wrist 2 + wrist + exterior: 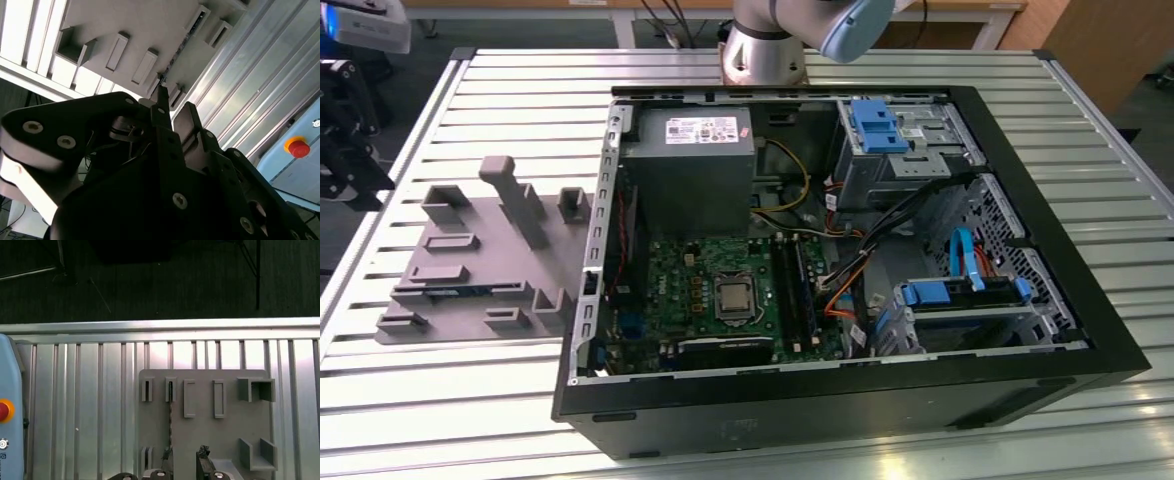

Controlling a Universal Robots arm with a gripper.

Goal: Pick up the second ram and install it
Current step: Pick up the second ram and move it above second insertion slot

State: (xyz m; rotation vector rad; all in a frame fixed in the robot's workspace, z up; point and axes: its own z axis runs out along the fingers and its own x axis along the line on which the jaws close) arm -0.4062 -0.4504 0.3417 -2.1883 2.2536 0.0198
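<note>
Hovering well above the gray holder (230, 410) on the slatted table (100, 390), with the gripper (185, 462) spread apart and grasping nothing. Locate the memory stick (169, 415) in the first wrist view, standing on edge in the holder, bridging two small slotted posts and showing edge-on as a thin dark line. Sits roughly in line with one finger (167, 460) rather than centred in the gap, as far as can be told from this angle. Appears in the exterior view as a short blue strip in the holder, to the exterior view's left of the open computer case (854, 400) and well apart from the motherboard (707, 270). Not yet touched, not yet lifted. Judged as the approach stage of the pick-up, ahead of any installation. Calls for centring the gap over the stick's thin edge, keeping the fingers parallel to its flat faces, and descending straight to avoid knocking it out of the posts. Grip at mid-length advised, clear of both posts. Cannot tell whether either black memory slot (790, 285) already holds a stick.
</note>
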